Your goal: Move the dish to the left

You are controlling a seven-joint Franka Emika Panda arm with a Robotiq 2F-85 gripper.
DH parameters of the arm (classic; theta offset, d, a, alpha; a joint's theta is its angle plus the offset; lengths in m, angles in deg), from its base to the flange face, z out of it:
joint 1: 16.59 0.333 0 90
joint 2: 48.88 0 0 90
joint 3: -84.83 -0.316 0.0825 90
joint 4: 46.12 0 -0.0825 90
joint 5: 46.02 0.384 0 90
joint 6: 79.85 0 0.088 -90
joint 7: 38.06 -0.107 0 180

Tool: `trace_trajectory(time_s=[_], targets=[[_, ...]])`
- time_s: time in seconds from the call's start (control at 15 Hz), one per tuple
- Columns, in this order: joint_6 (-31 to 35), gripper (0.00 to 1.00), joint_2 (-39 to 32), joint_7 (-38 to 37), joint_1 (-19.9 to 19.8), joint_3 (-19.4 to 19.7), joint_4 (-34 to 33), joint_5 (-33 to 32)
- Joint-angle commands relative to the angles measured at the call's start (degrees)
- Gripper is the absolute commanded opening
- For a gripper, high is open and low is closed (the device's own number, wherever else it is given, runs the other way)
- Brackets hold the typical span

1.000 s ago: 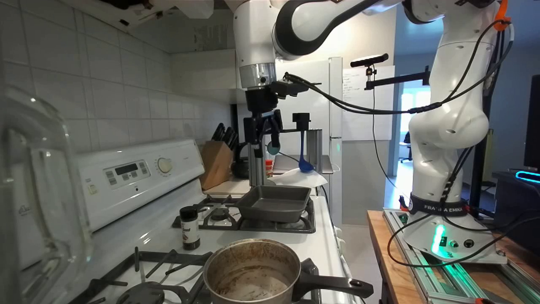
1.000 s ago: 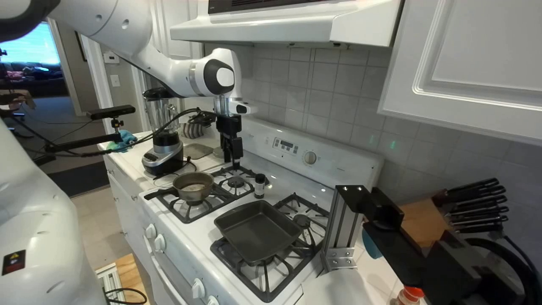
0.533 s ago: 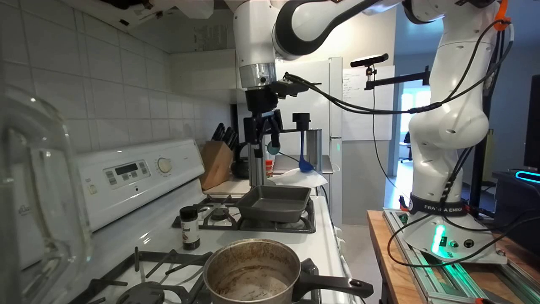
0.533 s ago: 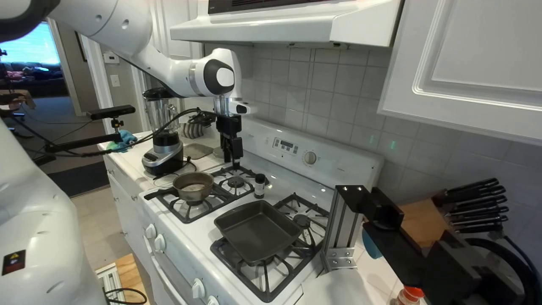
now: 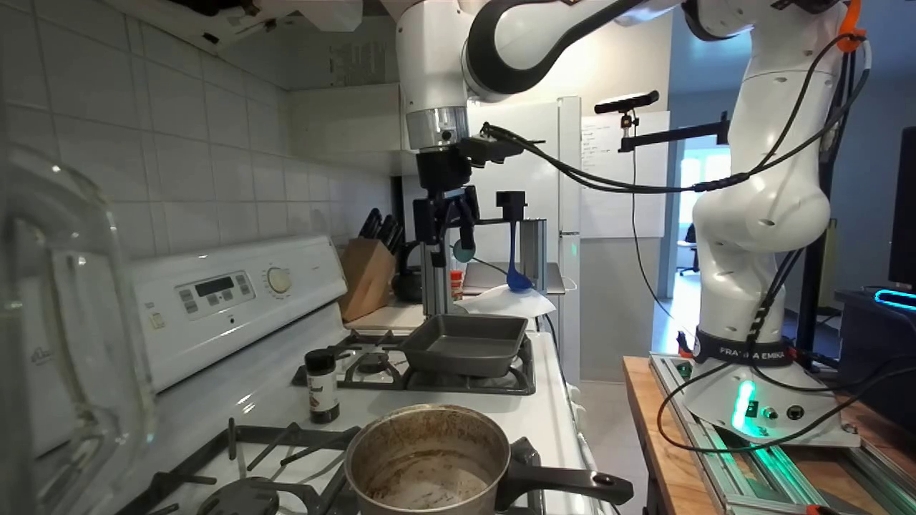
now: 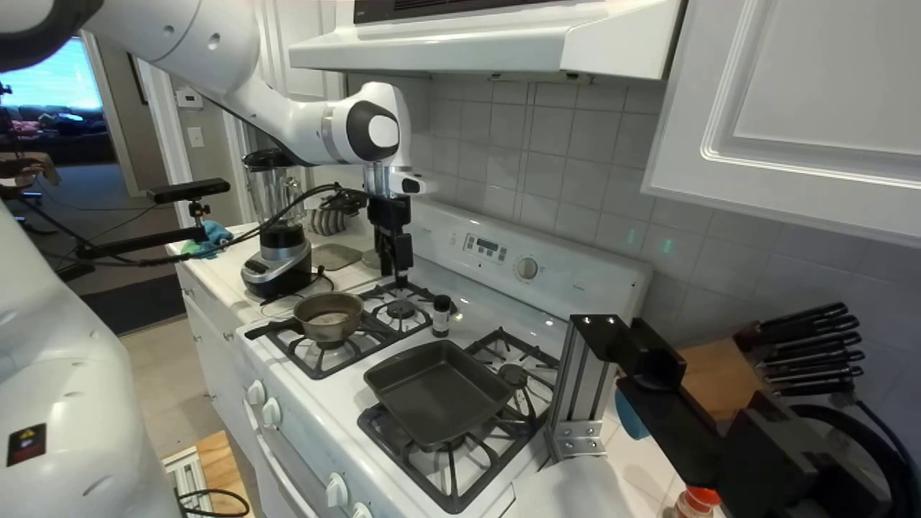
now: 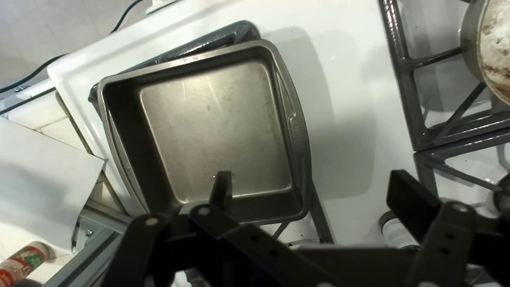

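The dish is a dark grey, shallow, squarish pan that rests on a burner grate in both exterior views (image 5: pixel 465 347) (image 6: pixel 439 392). It fills much of the wrist view (image 7: pixel 219 131), lying flat, with its inside bare. My gripper hangs pointing down, well above the stove, in both exterior views (image 5: pixel 452 254) (image 6: pixel 394 273). In the wrist view the gripper (image 7: pixel 310 177) has its fingers wide apart with nothing between them. One fingertip overlaps the dish's floor in that picture and the other lies past its rim, but the gripper is above the dish and not touching it.
A steel pot (image 5: pixel 429 458) with a black handle (image 5: pixel 572 483) sits on a neighbouring burner. A small dark-capped jar (image 6: pixel 441 316) stands on the stovetop between the burners. A metal post (image 6: pixel 583 396) rises beside the dish's burner. A knife block (image 5: pixel 368 275) and a blender (image 6: pixel 277 244) stand on the counters.
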Motion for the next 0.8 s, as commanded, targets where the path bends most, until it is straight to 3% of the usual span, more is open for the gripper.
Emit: trace_trajectory(time_s=[0.0,0.27,0.4,0.73], targets=[[2.0,1.00,-2.2,-0.7,2.3,2.6,0.0,-1.2],[3.8,1.00,-5.5,0.4,2.6,4.8,-0.5,-0.8],[5.1,1.00,-6.1,4.5,2.5,6.6,-0.3,0.2],[6.4,1.00,-5.7,28.0,1.2,13.1,1.2,6.0]])
